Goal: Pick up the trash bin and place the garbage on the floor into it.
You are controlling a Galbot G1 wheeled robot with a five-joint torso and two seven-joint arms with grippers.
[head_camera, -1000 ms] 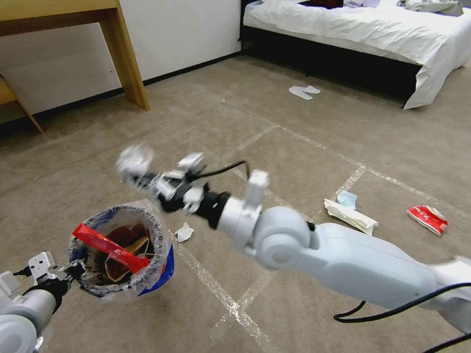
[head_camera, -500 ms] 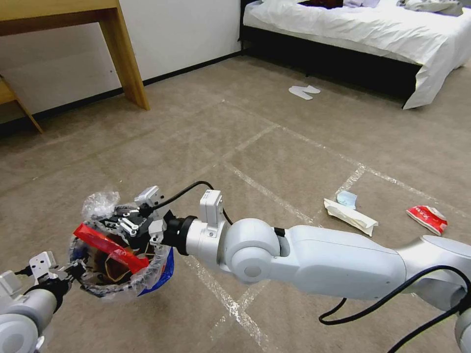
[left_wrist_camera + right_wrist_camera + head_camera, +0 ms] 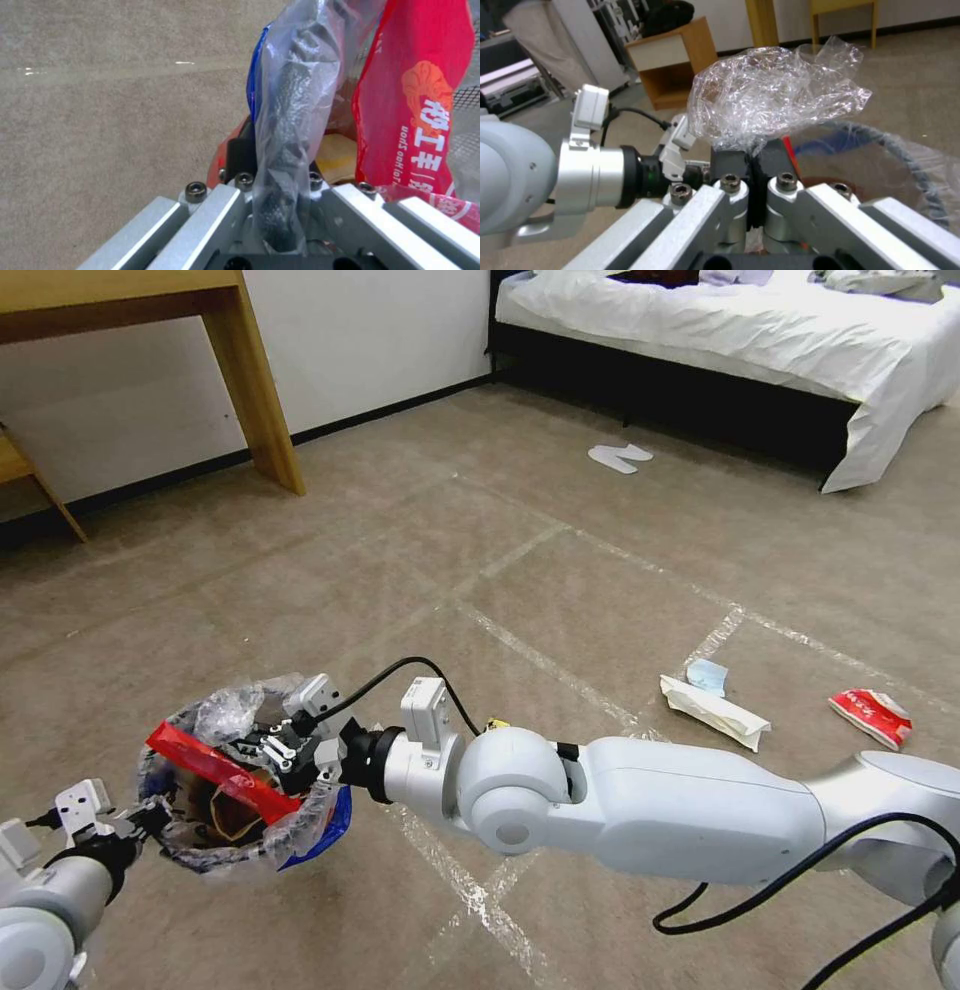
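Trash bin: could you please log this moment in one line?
left end effector: holds trash bin rim | right end effector: clear wrapper over bin

The left gripper (image 3: 150, 817), low at the robot's left with its forearm short and bent in, is clamped on the rim of the trash bin (image 3: 300, 835), while the right arm stretches across the body, its gripper (image 3: 272, 748) pinched tight on a clear crumpled wrapper (image 3: 775, 101) over the bin's mouth.

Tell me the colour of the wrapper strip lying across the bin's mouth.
Red, with white lettering and an orange emblem; the wrapper strip shows best in the left wrist view.
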